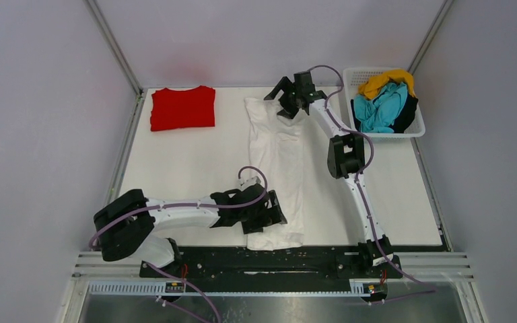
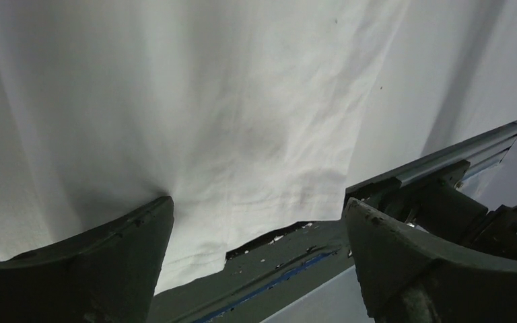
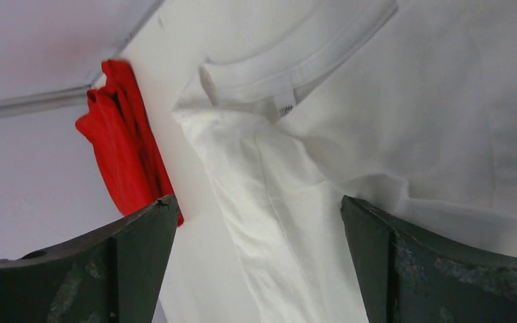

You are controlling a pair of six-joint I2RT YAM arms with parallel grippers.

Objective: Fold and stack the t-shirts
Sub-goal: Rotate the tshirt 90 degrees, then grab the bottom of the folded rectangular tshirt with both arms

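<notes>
A: Top external view: why does the white t-shirt (image 1: 277, 158) lie as one long strip down the table (image 1: 188, 175)?

B: Its sides look folded in, so I'd judge the end-to-end fold comes next. The right gripper (image 1: 281, 101) is at the collar end and the left gripper (image 1: 276, 214) at the hem (both with fingers spread, holding nothing).

A: And the red t-shirt (image 1: 182, 108)?

B: It's folded at the far left, probably the base of the stack. The other shirts (image 1: 384, 101) are in the basket (image 1: 419, 130).
</notes>
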